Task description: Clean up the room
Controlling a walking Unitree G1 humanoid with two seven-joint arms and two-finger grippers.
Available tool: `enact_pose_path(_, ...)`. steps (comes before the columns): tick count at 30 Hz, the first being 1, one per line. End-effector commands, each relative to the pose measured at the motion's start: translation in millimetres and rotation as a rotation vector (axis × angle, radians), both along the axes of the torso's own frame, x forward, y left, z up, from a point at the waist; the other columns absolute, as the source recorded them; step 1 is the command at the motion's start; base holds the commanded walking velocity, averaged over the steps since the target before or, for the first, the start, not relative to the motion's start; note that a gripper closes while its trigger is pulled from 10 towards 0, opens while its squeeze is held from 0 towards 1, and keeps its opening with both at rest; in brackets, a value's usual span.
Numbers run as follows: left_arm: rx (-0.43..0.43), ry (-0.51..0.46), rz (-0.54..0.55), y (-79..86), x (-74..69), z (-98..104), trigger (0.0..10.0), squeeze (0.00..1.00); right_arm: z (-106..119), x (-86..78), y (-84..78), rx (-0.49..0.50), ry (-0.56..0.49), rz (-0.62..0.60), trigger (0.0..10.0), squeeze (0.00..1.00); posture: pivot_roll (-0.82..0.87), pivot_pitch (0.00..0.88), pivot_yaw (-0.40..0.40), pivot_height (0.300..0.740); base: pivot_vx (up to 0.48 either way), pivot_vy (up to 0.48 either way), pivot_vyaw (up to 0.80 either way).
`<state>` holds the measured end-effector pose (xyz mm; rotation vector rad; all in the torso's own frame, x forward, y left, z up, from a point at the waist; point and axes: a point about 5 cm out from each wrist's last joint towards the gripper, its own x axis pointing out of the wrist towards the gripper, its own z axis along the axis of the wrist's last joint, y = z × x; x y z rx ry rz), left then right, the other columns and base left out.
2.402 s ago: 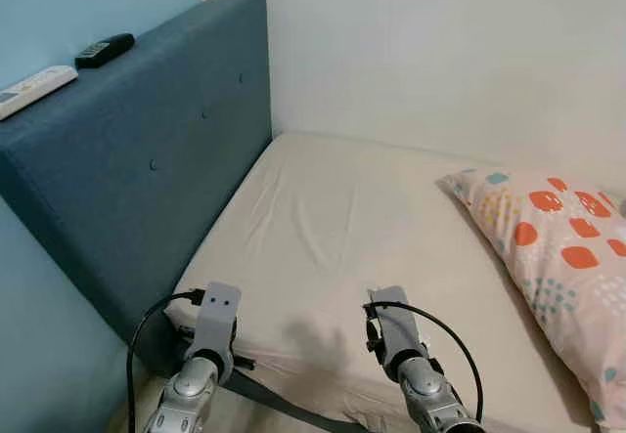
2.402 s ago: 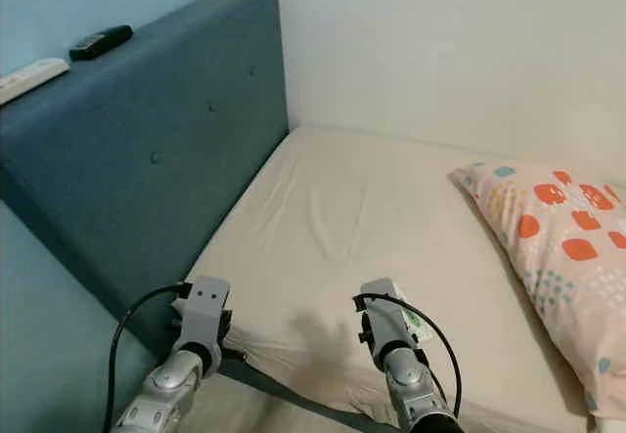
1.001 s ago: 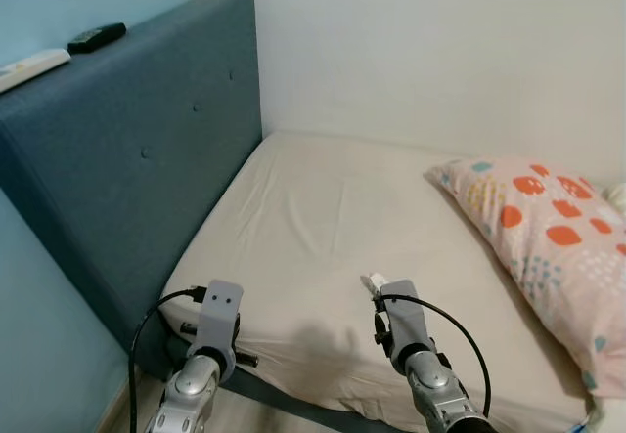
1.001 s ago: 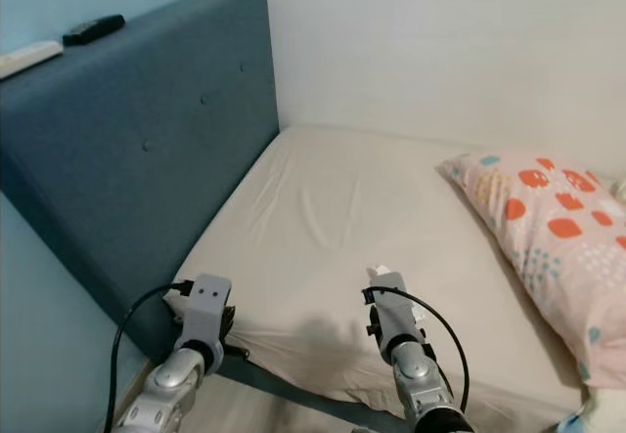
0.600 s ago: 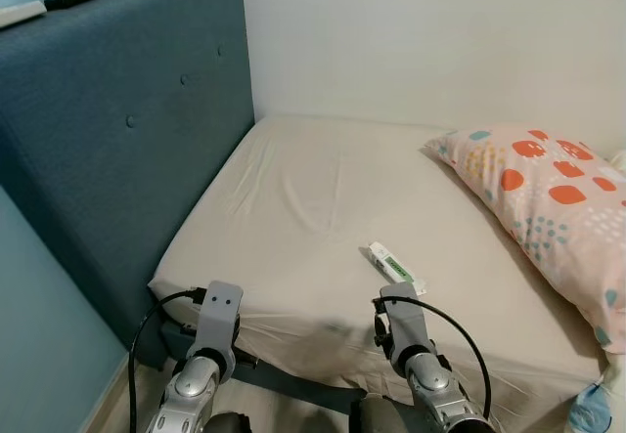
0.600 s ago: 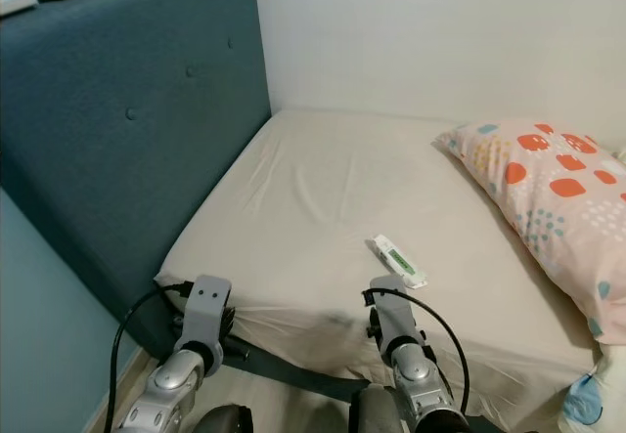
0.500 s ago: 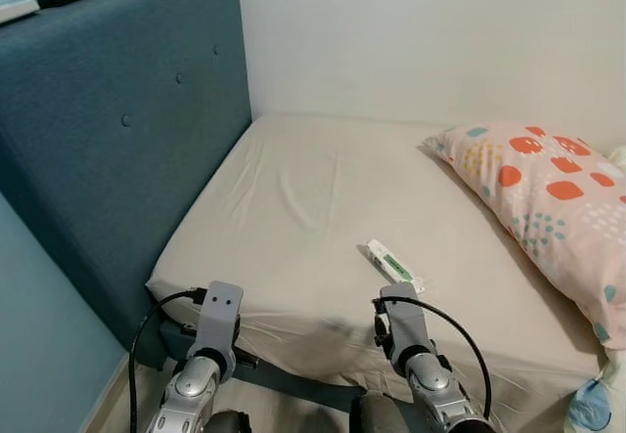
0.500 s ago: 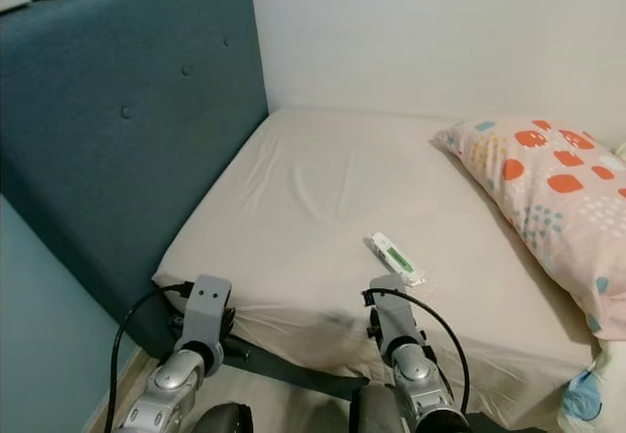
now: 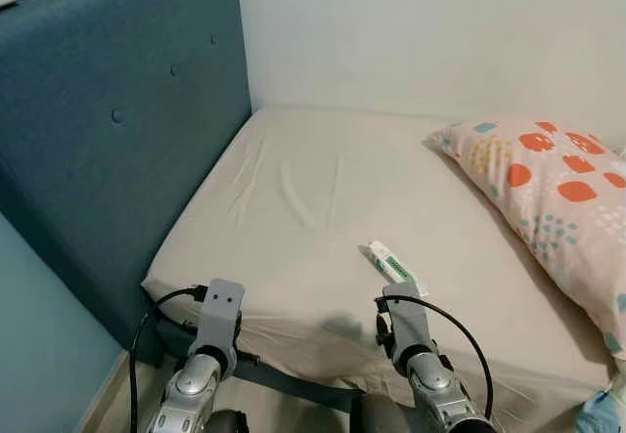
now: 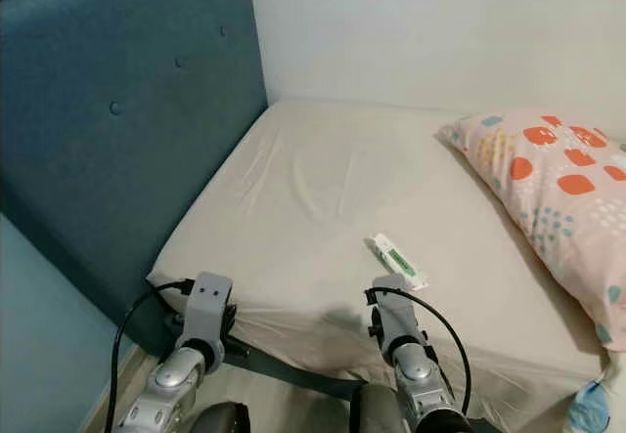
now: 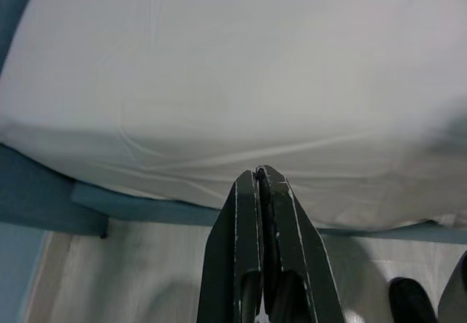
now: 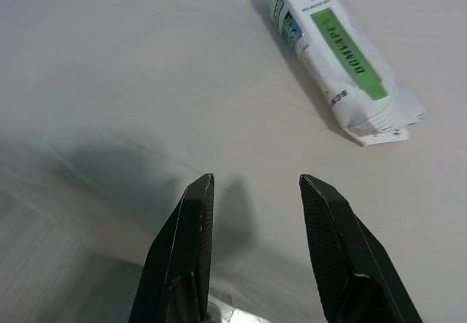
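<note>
Now uncovered, the white tube [image 12: 336, 68] lies on the bed [image 9: 293, 208]. Right hand [image 12: 255, 206] spread empty; left hand [image 11: 260, 181] clenched. Task barely advanced.

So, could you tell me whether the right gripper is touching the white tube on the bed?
Apart. In the right wrist view, bare sheet separates the open right gripper from the white tube.

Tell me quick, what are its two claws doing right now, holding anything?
Left gripper: closed, holding nothing, near the bed's front edge.
Right gripper: open, empty, just short of the white tube lying on the sheet.
</note>
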<state>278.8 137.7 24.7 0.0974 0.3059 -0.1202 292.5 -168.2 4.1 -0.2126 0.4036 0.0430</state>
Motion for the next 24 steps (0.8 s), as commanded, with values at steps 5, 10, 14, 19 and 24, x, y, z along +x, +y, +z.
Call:
enact_pose_path(5, 0.004, 0.023, -0.006, -0.3, -5.2, -5, 10.0, 0.0, -2, -1.8, -0.9, 0.0, 0.008, -0.007, 10.0, 0.0, 0.01, 0.106, -0.021, 0.6, 0.0, 0.0, 0.0)
enact_pose_path(10, 0.004, 0.021, -0.007, -0.1, -4.9, -4, 10.0, 0.0, 1, 0.7, -2.4, -0.005, 0.0, -0.016, 10.0, 0.0, 0.01, 0.11, -0.018, 0.6, 0.0, 0.0, 0.0)
enact_pose_path(14, -0.02, -0.012, -0.046, -3.0, -4.6, 1, 10.0, 0.0, 10, 6.9, -10.6, -0.037, -0.051, -0.058, 10.0, 0.0, 0.02, 0.122, -0.014, 0.6, 0.0, 0.0, 0.0)
enact_pose_path(19, -0.047, -0.042, -0.072, -3.8, -5.1, 7, 10.0, 0.0, 17, 11.9, -12.6, -0.071, -0.088, -0.042, 10.0, 1.0, 0.02, 0.134, -0.017, 0.6, 0.0, 0.0, 0.0)
enact_pose_path(24, -0.058, -0.064, -0.081, -3.0, -6.5, 11, 10.0, 0.0, 23, 18.6, -12.8, -0.081, -0.106, -0.029, 10.0, 1.0, 0.02, 0.147, -0.02, 0.6, 0.0, 0.0, 0.0)
